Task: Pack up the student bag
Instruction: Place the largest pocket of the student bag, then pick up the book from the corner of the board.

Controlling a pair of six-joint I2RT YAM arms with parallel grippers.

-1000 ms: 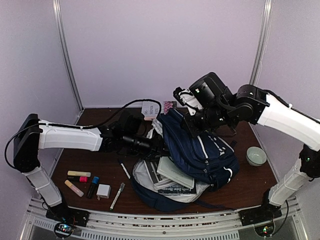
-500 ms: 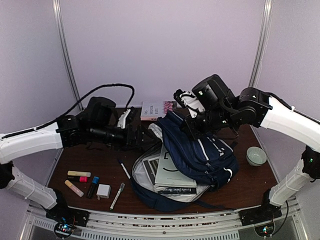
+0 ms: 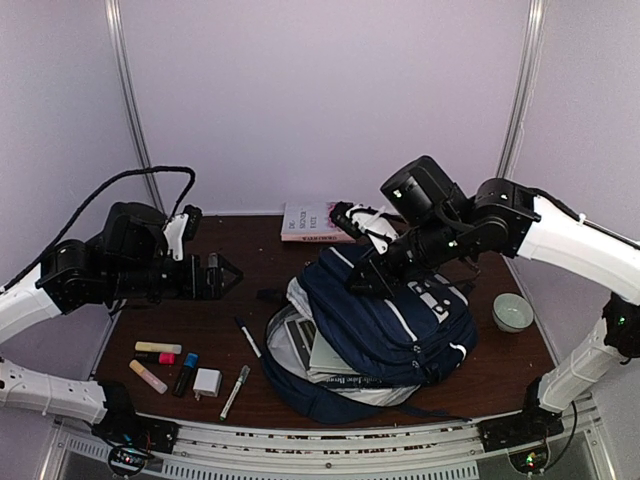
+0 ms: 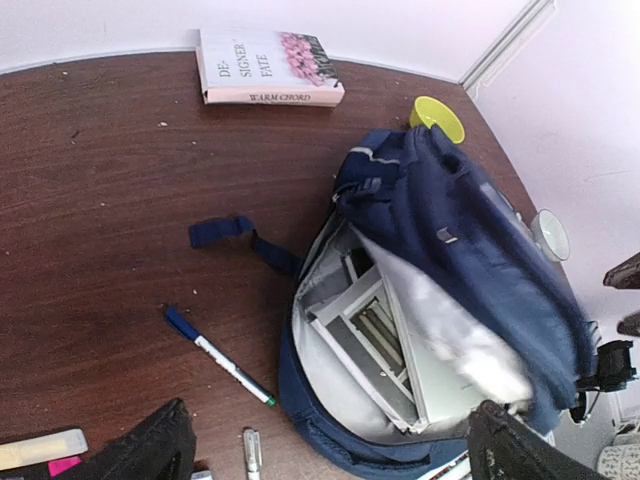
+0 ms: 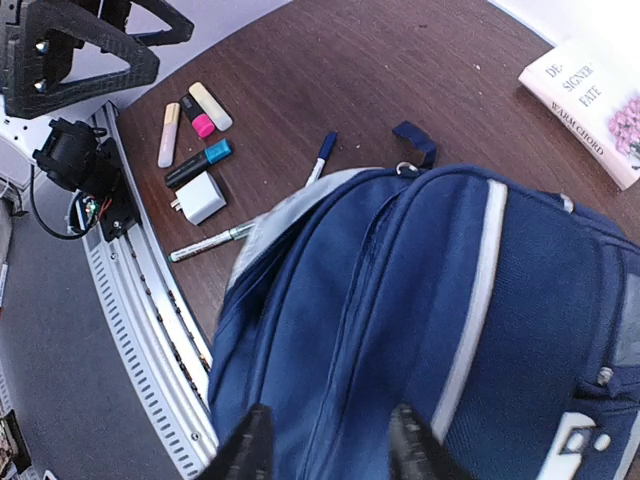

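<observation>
Right of centre on the table, the student bag (image 3: 405, 320) lies with its long axis running roughly left to right. Its unzipped mouth faces the left arm and its base is toward a small bowl (image 3: 512, 312). Under it is a dark brown wooden tabletop (image 3: 260, 250), enclosed by pale lilac walls with metal posts in the far corners. Navy fabric with white trim lines covers the outside, and grey lining shows at the mouth, where books (image 3: 322, 350) lie stacked inside. The right gripper (image 3: 357, 281) hangs just above the bag's upper panel, jaws part way apart with nothing clamped between them. The left gripper (image 3: 226, 274), well apart from the bag, is spread wide and empty.
</observation>
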